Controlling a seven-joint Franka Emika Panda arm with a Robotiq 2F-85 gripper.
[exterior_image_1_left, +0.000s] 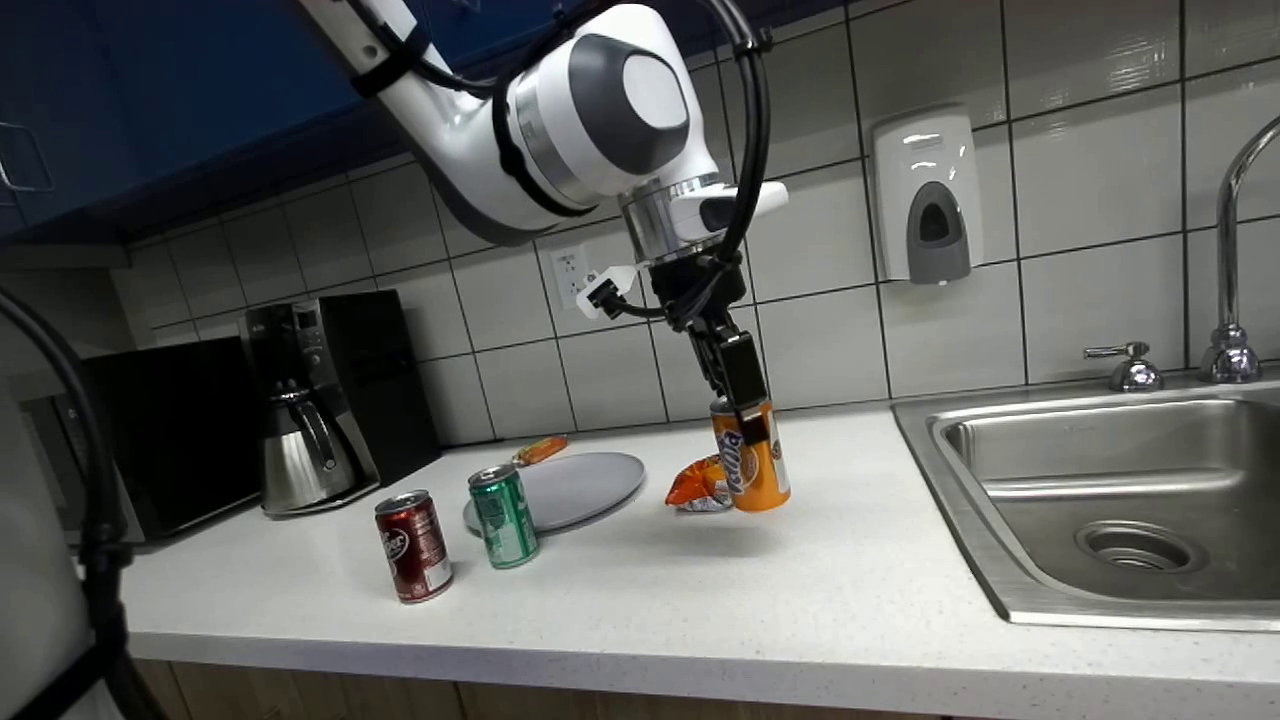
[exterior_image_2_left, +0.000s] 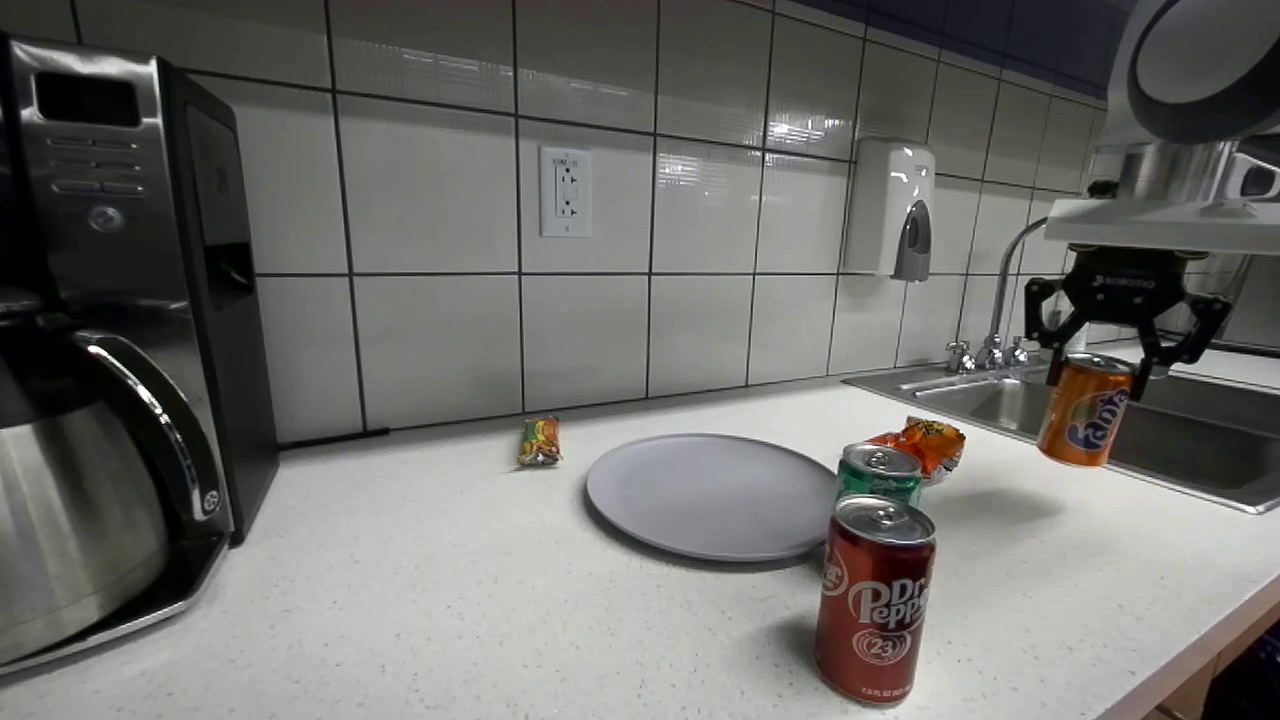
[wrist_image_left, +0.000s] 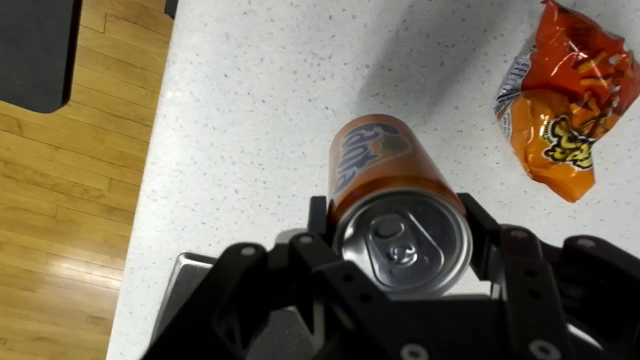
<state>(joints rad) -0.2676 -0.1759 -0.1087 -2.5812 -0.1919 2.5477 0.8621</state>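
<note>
An orange Fanta can (exterior_image_2_left: 1085, 412) hangs roughly upright in the hand (wrist_image_left: 395, 215), its tab end up between the fingers (wrist_image_left: 479, 230), which are clamped on opposite sides of the can's upper part. Hand and can are raised off the counter (exterior_image_1_left: 650, 610). Nearest to the hand, low beside it, a crumpled orange-red snack bag (wrist_image_left: 565, 105) lies on the counter. The sink (exterior_image_1_left: 965, 505) is near the hand on one side, with its faucet (exterior_image_1_left: 1228, 250) beyond. On the opposite side are a gray plate (exterior_image_2_left: 710, 495) and, upright just by the plate's edge, a green can (exterior_image_1_left: 505, 517); a little farther from the hand, a dark red Dr Pepper can (exterior_image_2_left: 878, 600) stands upright. Past the plate from the hand lies a small wrapped packet (exterior_image_2_left: 541, 442), and even farther off stands a coffee maker (exterior_image_1_left: 385, 380). Higher than the hand, a white soap dispenser (exterior_image_1_left: 928, 195) is mounted on the tiled wall (exterior_image_1_left: 950, 330), which also carries an outlet (exterior_image_2_left: 566, 192).
</note>
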